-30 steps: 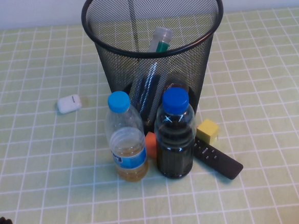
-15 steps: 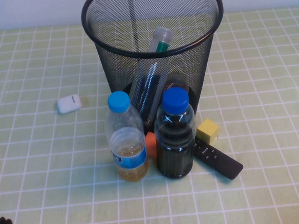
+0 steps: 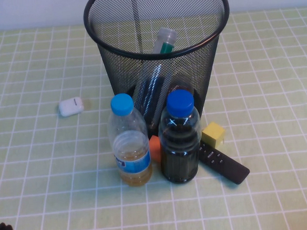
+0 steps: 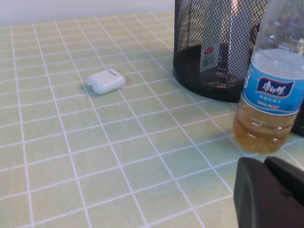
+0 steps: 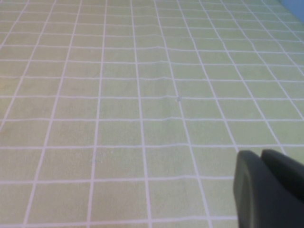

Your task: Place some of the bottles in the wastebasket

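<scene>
Clearly Chinese-lettered blue label — bottle.

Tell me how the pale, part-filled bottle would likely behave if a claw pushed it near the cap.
The pale bottle would probably tip rather than slide: it stands tall and narrow. Its amber liquid fills only the lower part, so it is likely light. Its clear wall may flex under a squeeze. The shut left claw sits near it; the shut right claw is over bare cloth.

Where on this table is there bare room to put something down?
Bare cloth lies right of the wastebasket and remote, left beyond the white case, and along the near edge. It is crowded around the two blue-capped bottles. The shut left gripper and shut right gripper are parked low.
</scene>
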`<state>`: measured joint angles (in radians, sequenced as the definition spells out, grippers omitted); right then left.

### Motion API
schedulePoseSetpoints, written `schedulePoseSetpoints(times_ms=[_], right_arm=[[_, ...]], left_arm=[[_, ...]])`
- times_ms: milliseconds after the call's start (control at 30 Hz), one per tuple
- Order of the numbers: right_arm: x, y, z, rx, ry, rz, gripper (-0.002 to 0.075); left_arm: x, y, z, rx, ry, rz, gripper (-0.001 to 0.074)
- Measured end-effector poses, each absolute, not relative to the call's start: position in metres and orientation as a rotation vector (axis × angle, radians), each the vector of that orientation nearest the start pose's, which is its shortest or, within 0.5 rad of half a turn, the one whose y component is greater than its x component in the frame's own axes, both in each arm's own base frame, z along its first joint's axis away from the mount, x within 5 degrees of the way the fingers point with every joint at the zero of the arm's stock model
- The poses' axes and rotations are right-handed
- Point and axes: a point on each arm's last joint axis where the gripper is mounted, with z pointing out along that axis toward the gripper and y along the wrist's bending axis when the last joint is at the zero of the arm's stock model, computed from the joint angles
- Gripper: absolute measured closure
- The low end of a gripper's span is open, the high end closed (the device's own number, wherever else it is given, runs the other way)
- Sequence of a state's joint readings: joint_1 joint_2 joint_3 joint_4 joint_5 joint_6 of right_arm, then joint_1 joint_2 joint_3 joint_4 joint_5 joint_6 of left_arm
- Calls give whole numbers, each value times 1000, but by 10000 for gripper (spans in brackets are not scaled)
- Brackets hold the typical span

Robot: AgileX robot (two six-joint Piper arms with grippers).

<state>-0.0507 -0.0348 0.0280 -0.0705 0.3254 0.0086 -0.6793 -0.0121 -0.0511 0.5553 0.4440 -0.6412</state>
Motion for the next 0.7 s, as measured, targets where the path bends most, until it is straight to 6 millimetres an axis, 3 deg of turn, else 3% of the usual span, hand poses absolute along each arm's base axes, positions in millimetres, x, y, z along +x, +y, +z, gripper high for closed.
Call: schedulePoseSetpoints(times_ms=[267,467,700], right_arm=[[52,-5,176,9,1802,-98,732],[52,-5,176,9,1802,-98,732],[52,-5,176,8,1802,-97,733]], left_arm=[[51,-13,198,328,1774,-350,739],[52,-18,184,298,1730,-336,739],[55,-15,201,228,1520,-195,739]])
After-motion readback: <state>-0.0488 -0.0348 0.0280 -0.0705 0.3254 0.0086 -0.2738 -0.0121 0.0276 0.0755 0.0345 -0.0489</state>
